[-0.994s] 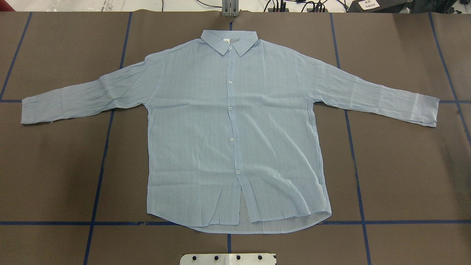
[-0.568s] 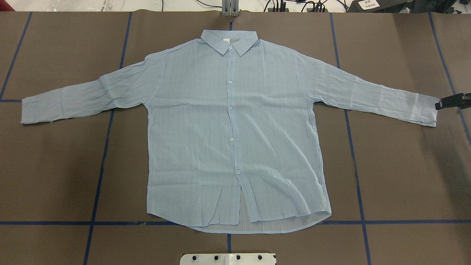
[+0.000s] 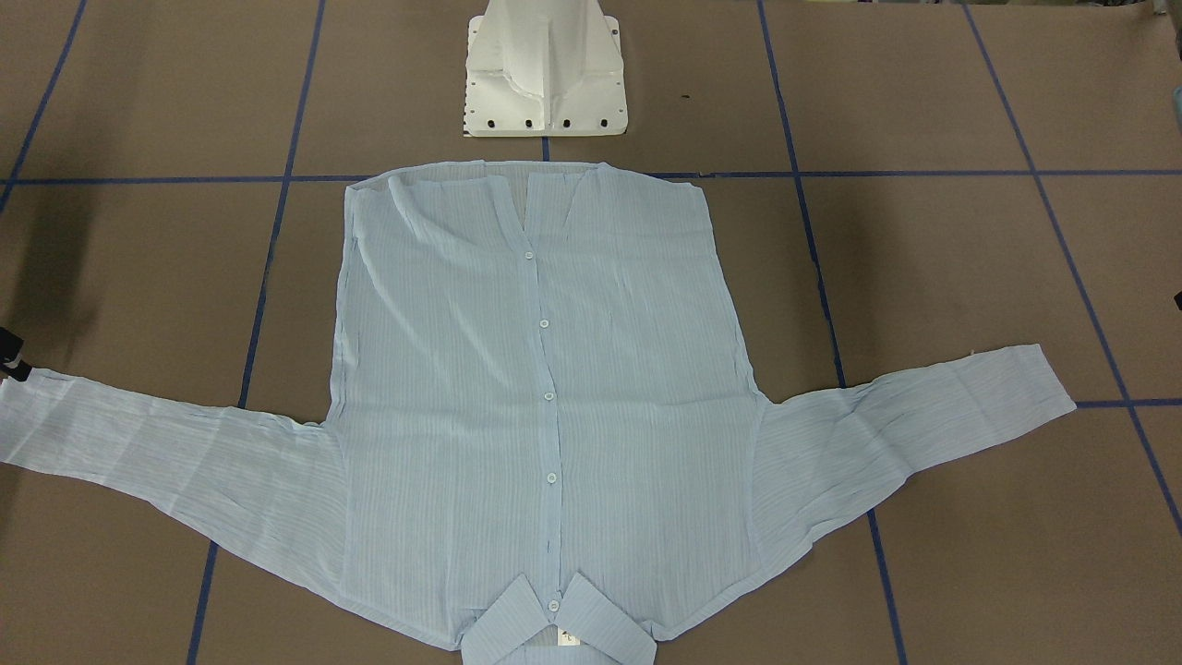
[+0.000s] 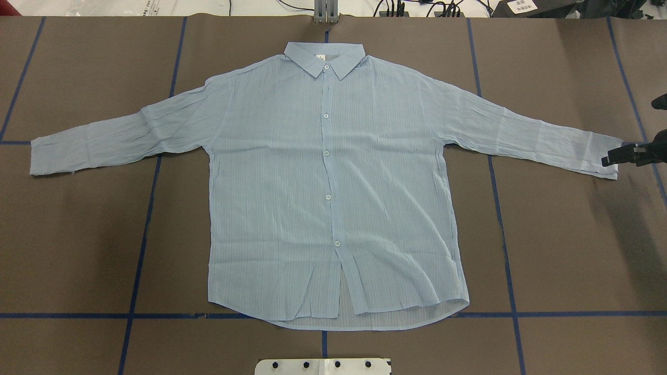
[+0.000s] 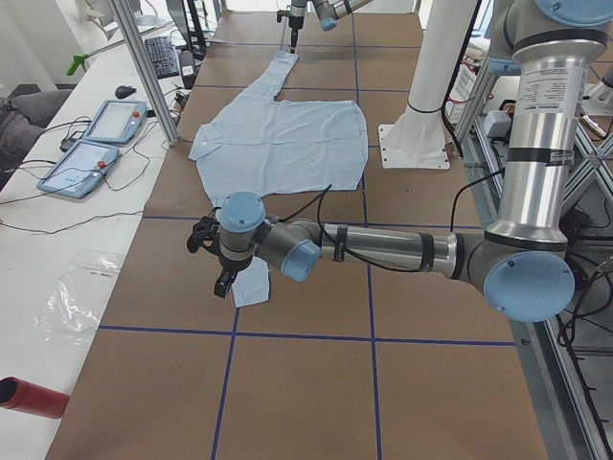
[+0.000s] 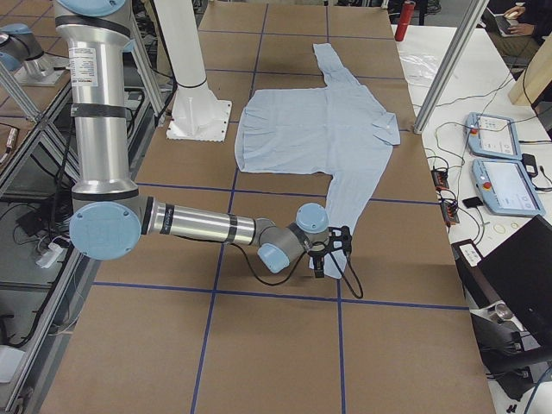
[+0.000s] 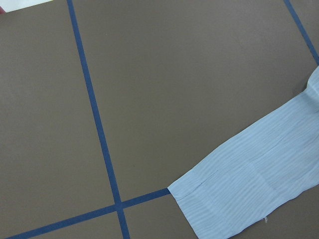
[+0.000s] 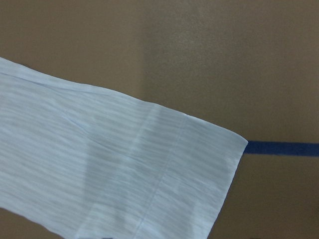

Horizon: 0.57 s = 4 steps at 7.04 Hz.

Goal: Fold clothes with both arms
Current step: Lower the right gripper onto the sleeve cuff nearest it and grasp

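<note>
The clothes are one light blue striped shirt [image 4: 328, 187] lying flat and buttoned on the brown table, collar away from the robot and both sleeves spread out. My right gripper [image 4: 629, 132] hangs at the end of the right sleeve's cuff [image 4: 599, 156] with its fingers [image 4: 615, 156] apart and nothing between them; the right side view also shows that gripper [image 6: 332, 247] by the cuff. My left gripper [image 5: 215, 257] hovers just beyond the left sleeve's cuff [image 5: 251, 285], and it is open. The left wrist view shows only that cuff [image 7: 239, 189] and bare table.
The white pedestal base [image 3: 545, 74] stands at the shirt's hem side. Blue tape lines [image 4: 140, 250] grid the table. A side bench beyond the collar holds two teach pendants [image 5: 91, 144] and cables, with an aluminium post [image 5: 144, 67] at its edge. A red cylinder [image 5: 29, 395] lies at the bench's near end.
The right gripper came in from the overhead view's right edge and moved left to the end of the right sleeve's cuff. The shirt has not moved.
</note>
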Each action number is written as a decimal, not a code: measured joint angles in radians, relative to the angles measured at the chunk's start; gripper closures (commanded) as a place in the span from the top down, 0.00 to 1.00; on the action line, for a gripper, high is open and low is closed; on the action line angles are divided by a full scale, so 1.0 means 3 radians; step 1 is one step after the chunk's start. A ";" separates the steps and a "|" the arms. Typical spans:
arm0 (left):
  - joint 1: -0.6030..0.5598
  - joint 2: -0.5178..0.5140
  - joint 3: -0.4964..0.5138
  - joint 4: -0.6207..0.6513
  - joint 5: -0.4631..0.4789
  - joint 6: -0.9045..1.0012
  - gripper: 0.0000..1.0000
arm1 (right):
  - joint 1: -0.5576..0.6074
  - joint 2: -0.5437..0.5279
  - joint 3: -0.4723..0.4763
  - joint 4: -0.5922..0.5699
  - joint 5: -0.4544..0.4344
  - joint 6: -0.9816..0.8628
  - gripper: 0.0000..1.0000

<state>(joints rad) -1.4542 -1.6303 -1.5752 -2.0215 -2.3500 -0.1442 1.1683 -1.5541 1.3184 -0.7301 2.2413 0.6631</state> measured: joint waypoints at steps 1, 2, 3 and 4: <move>0.0000 -0.0008 0.0006 0.0001 0.0000 0.0001 1.00 | -0.0017 0.0003 -0.0043 -0.0008 0.0007 -0.0009 0.77; 0.0000 -0.0013 0.0014 -0.0001 0.0000 0.0002 1.00 | -0.0045 0.0009 -0.0074 -0.0012 0.0008 -0.0014 0.72; 0.0000 -0.0016 0.0017 -0.0004 0.0000 0.0002 1.00 | -0.0077 0.0026 -0.0104 -0.0016 0.0008 -0.0017 0.63; 0.0000 -0.0019 0.0022 -0.0005 0.0000 0.0004 1.00 | -0.0097 0.0050 -0.0129 -0.0019 0.0014 -0.0020 0.51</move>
<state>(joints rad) -1.4542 -1.6360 -1.5687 -2.0230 -2.3500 -0.1431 1.1392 -1.5392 1.2798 -0.7356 2.2455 0.6572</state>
